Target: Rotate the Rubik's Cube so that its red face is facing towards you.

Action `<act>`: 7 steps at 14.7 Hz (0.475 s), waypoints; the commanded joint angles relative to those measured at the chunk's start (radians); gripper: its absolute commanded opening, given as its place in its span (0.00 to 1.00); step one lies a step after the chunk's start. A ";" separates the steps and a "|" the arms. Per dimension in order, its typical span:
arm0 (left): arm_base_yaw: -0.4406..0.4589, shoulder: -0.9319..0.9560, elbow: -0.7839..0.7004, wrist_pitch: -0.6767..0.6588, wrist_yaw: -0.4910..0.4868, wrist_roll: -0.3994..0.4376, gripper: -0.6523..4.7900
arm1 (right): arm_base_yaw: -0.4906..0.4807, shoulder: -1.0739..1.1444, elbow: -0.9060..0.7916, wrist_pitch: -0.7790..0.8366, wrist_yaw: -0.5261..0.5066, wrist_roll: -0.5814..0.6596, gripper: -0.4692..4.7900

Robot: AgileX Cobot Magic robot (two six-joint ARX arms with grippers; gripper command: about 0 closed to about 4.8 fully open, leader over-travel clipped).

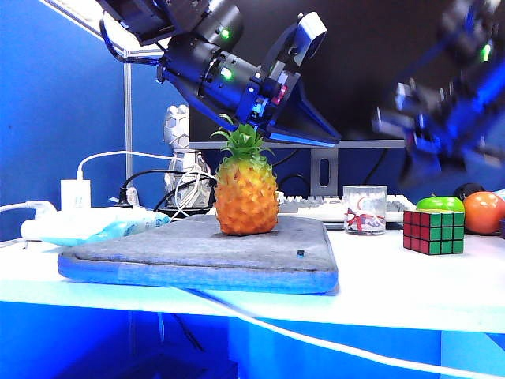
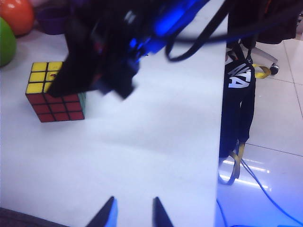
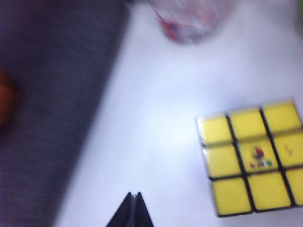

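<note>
The Rubik's Cube (image 1: 432, 230) stands on the white table at the right, with its green side toward the exterior camera and the red face (image 1: 411, 229) turned left. In the left wrist view the Rubik's Cube (image 2: 56, 92) shows a yellow top and the red face (image 2: 59, 108). My left gripper (image 1: 331, 142) hangs beside the pineapple's crown. The left gripper (image 2: 132, 208) is open and empty, far from the cube. My right gripper (image 1: 422, 158) is a blur above the cube. The right gripper (image 3: 134, 195) is shut, empty, beside the yellow top (image 3: 253, 161).
A pineapple (image 1: 246, 189) stands on a grey mat (image 1: 205, 257). A glass (image 1: 364, 209), a green apple (image 1: 440, 204) and an orange fruit (image 1: 483, 212) sit behind the cube, by a keyboard (image 1: 312, 207). A white cable (image 1: 316, 339) hangs over the table's front edge.
</note>
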State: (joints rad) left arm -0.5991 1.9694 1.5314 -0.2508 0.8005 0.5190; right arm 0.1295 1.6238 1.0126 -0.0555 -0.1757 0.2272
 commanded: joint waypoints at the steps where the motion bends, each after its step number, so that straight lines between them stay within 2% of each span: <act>1: -0.001 0.000 0.003 0.003 0.008 -0.004 0.32 | 0.000 0.083 0.005 0.022 0.019 0.012 0.08; 3: -0.001 0.000 0.003 -0.002 0.008 -0.003 0.32 | 0.000 0.108 0.005 0.019 0.058 0.013 0.08; 7: -0.001 0.000 0.003 -0.016 0.008 -0.003 0.32 | -0.016 0.108 0.004 -0.057 0.257 -0.027 0.08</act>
State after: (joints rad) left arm -0.5991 1.9713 1.5314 -0.2710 0.8009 0.5190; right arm 0.1207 1.7367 1.0142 -0.1120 0.0483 0.2108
